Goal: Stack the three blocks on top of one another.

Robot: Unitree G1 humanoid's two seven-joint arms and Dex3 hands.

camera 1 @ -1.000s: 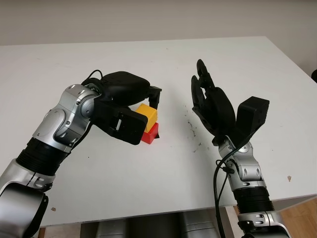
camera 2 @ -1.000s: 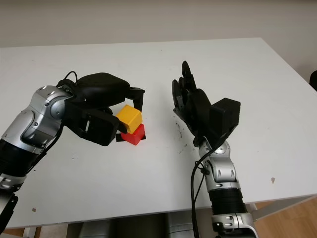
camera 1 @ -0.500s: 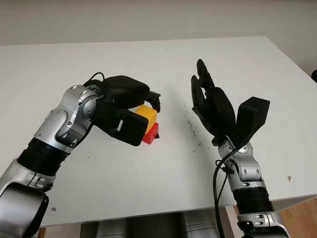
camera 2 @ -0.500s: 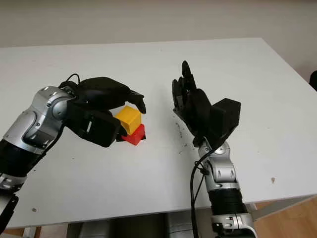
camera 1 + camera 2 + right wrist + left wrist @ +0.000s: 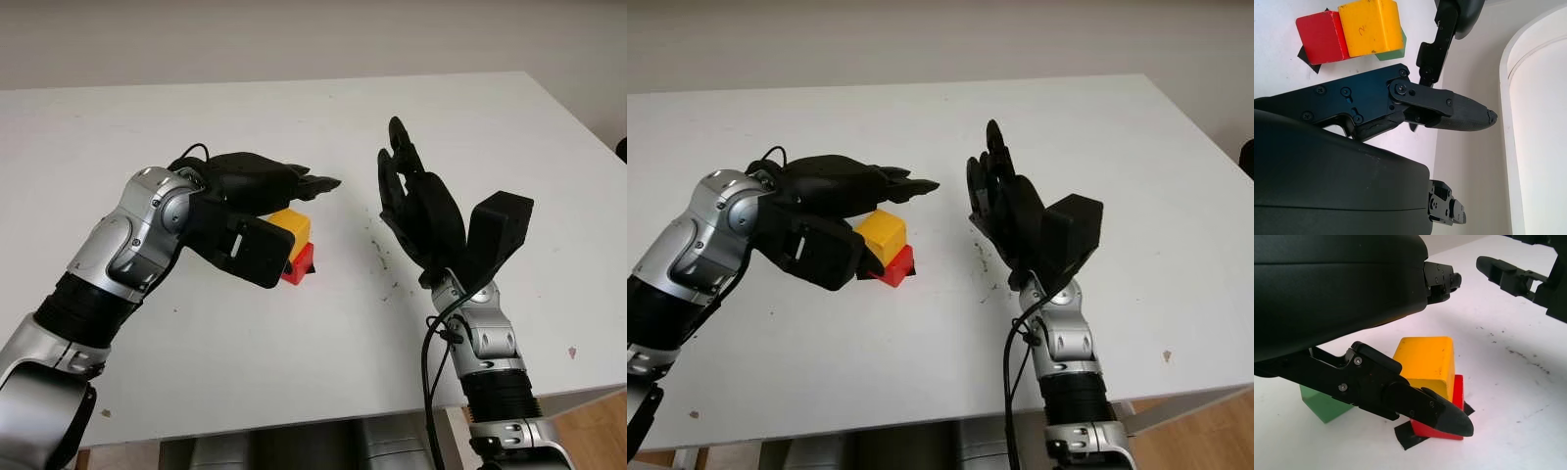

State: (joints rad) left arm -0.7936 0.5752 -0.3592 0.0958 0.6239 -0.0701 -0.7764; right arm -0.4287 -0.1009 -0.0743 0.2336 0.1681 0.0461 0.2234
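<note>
A yellow block (image 5: 292, 223) sits on top of a red block (image 5: 300, 264) near the middle of the white table (image 5: 294, 362). A green block (image 5: 1322, 404) stands on the table just behind them, on the side of my left arm. My left hand (image 5: 294, 188) is open and hovers over and beside the yellow block, its fingers (image 5: 318, 183) stretched out past it without touching. My right hand (image 5: 411, 196) is open and raised off the table to the right of the stack.
A black tape mark (image 5: 1405, 438) lies under the red block. Dark specks (image 5: 382, 259) dot the table between the stack and my right hand. The table's front edge runs close to my arms, and its right edge lies beyond my right hand.
My left hand's fingers have uncurled from the yellow block and now point outward. The yellow block stays on the red one. The right hand has not moved.
</note>
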